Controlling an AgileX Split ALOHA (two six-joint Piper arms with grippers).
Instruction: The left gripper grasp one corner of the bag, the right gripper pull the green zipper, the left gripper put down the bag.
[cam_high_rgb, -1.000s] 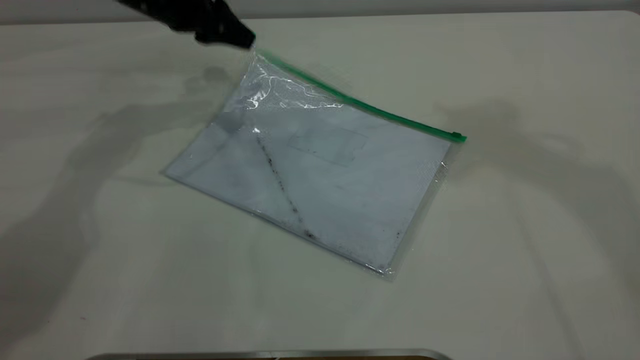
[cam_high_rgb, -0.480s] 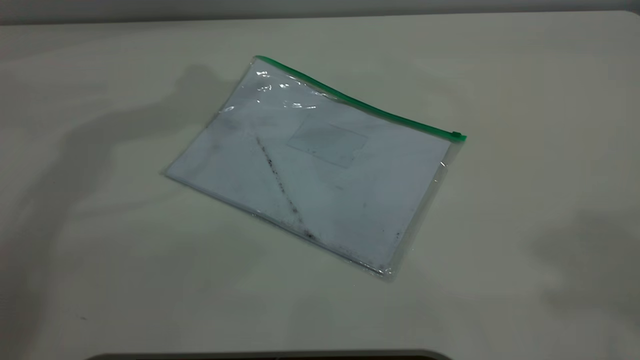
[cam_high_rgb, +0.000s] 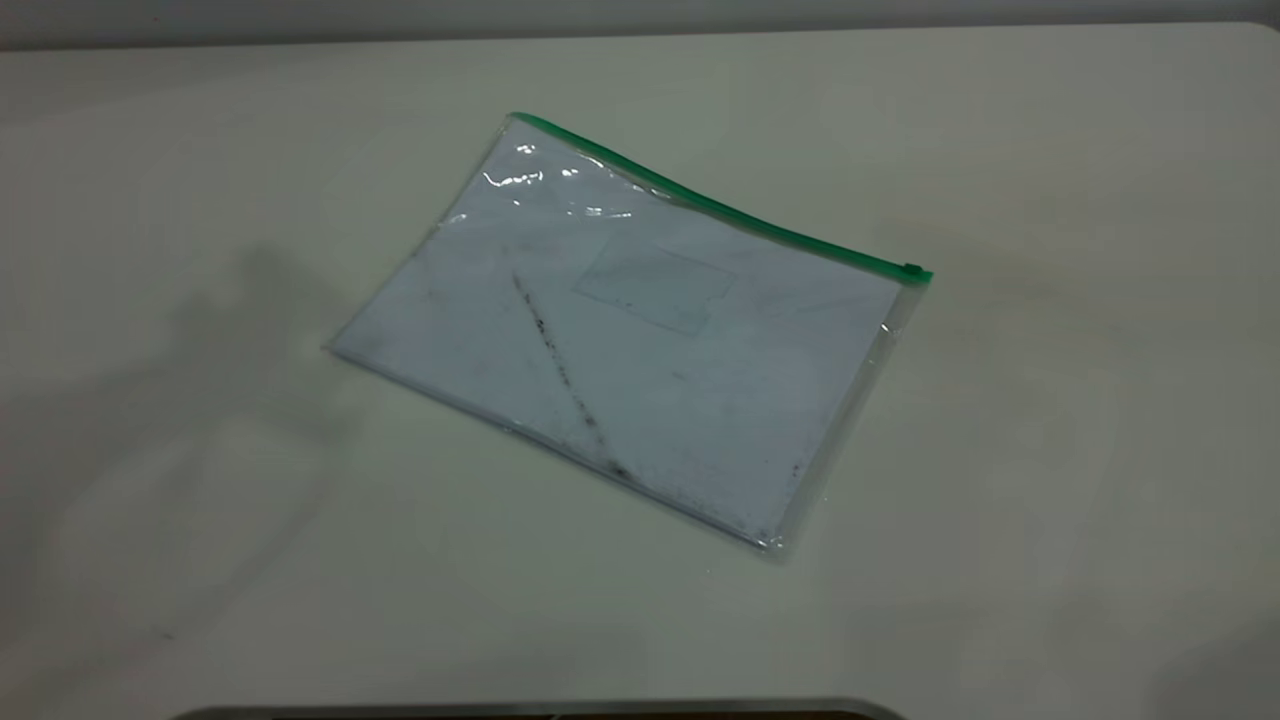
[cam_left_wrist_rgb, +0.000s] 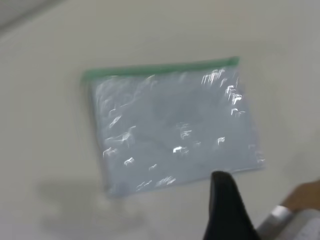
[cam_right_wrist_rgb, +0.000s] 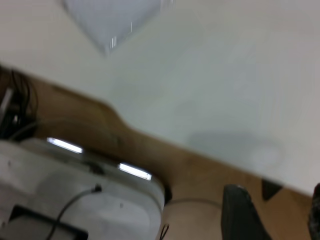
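The bag (cam_high_rgb: 640, 350) lies flat on the white table, a clear pouch with white paper, a dark diagonal smudge and a small pocket. The green zipper (cam_high_rgb: 720, 208) runs along its far edge, with the slider tab (cam_high_rgb: 912, 270) at the right end. Neither gripper shows in the exterior view. In the left wrist view my left gripper (cam_left_wrist_rgb: 274, 186) hovers high over the bag (cam_left_wrist_rgb: 175, 125), apart from it, with one black finger (cam_left_wrist_rgb: 225, 205) showing and nothing in it. My right gripper (cam_right_wrist_rgb: 278, 200) is open and empty, past the table's edge; a bag corner (cam_right_wrist_rgb: 110, 20) shows far off.
The white table (cam_high_rgb: 1050, 450) surrounds the bag on all sides. A grey metal edge (cam_high_rgb: 540, 708) runs along the table's near side. In the right wrist view a white device with cables (cam_right_wrist_rgb: 75, 200) sits below the table edge over a wooden floor.
One second ago my left gripper was open just by the bag's far left corner. It has drawn back out of the exterior view, and the corner has settled flat.
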